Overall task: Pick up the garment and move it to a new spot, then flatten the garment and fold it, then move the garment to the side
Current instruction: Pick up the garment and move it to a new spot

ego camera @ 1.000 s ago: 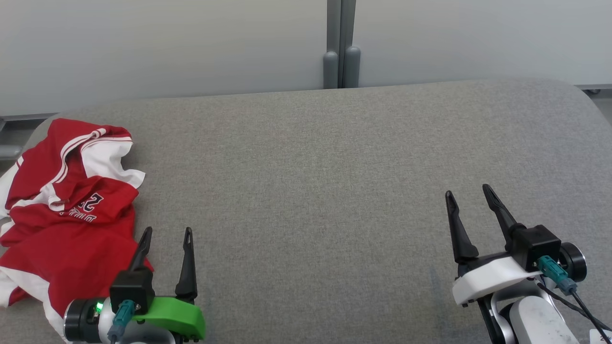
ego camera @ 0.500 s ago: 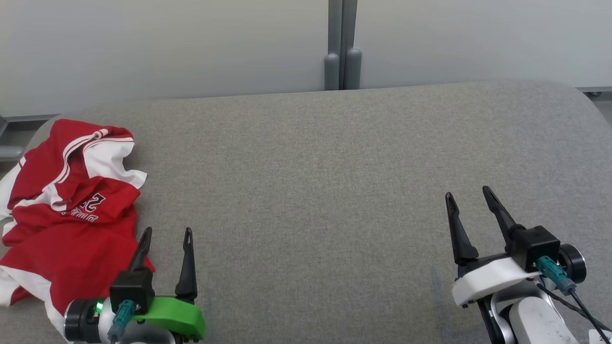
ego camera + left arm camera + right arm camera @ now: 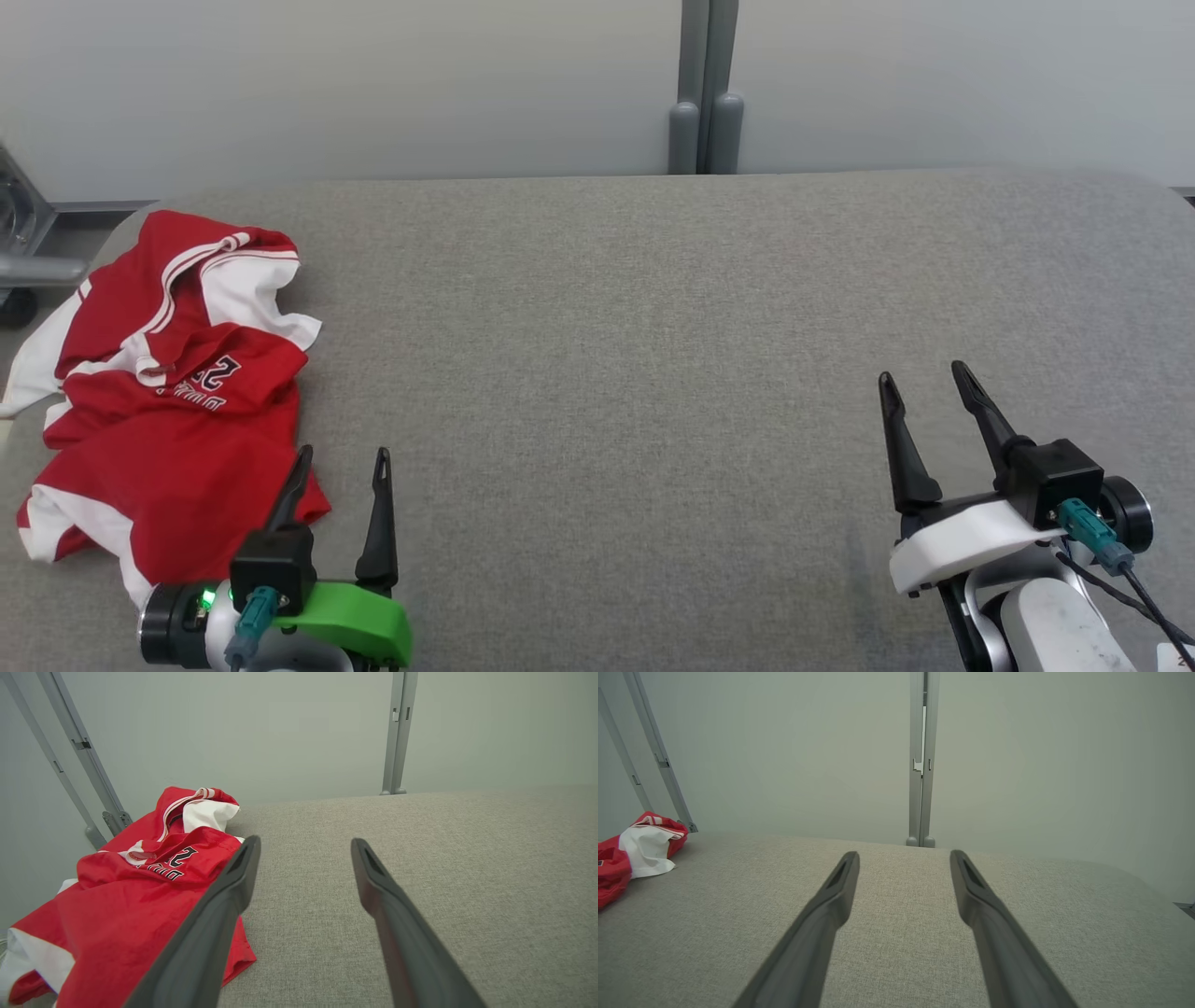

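Observation:
A crumpled red and white garment (image 3: pixel 168 392) with dark lettering lies at the left end of the grey padded table (image 3: pixel 653 327). In the left wrist view the garment (image 3: pixel 121 900) fills the lower left, and in the right wrist view the garment (image 3: pixel 630 851) shows at the far left edge. My left gripper (image 3: pixel 344 459) stands open at the lower left, beside the garment's near right edge, with nothing between its fingers. My right gripper (image 3: pixel 922 378) stands open and empty at the lower right, far from the garment, over bare fabric.
A pale wall with a grey vertical post (image 3: pixel 706 89) stands behind the table. Grey metal frame parts (image 3: pixel 28 238) show off the table's far left corner. The table's middle and right are bare grey fabric.
The whole head picture has shifted right, so the camera has moved. Both grippers stay open and in the same pose. The garment lies as before.

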Motion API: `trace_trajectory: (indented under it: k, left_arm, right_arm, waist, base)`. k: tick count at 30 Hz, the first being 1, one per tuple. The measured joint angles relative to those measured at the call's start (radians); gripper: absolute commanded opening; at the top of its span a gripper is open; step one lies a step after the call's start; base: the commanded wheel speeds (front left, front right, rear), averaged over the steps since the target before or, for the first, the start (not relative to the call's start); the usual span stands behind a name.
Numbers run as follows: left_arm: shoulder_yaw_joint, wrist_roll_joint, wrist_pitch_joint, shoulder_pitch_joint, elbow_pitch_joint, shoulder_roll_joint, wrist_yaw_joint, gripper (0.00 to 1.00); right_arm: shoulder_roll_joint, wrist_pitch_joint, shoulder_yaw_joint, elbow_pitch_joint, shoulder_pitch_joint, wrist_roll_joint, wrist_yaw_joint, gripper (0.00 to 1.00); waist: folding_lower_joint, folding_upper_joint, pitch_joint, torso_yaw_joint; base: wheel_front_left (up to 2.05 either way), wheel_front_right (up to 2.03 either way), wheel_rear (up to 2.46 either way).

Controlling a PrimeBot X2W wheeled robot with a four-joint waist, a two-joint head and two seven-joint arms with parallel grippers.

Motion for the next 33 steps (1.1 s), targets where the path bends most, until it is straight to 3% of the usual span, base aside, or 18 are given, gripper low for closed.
trace_trajectory:
  k: [8, 20, 33]
  left_arm:
    - [-0.002, 0.008, 0.000, -0.003, -0.001, 0.000, 0.000, 1.00]
    - [0.019, 0.009, 0.000, -0.003, -0.006, 0.000, 0.005, 1.00]
    - [0.020, 0.008, 0.000, -0.004, -0.001, 0.001, 0.005, 1.00]
  right_arm:
    - [0.000, 0.000, 0.007, -0.005, 0.000, 0.000, 0.004, 1.00]
    - [0.010, 0.000, 0.048, -0.004, -0.004, 0.000, 0.041, 1.00]
    - [0.015, 0.000, 0.062, 0.003, -0.005, 0.000, 0.045, 1.00]
  waist:
    - [0.0000, 0.0000, 0.003, 0.068]
    - [0.0000, 0.0000, 0.006, 0.223]
    - [0.0000, 0.0000, 0.004, 0.383]
  base:
    - [0.00, 0.00, 0.00]
    - [0.00, 0.00, 0.00]
    - [0.00, 0.00, 0.00]
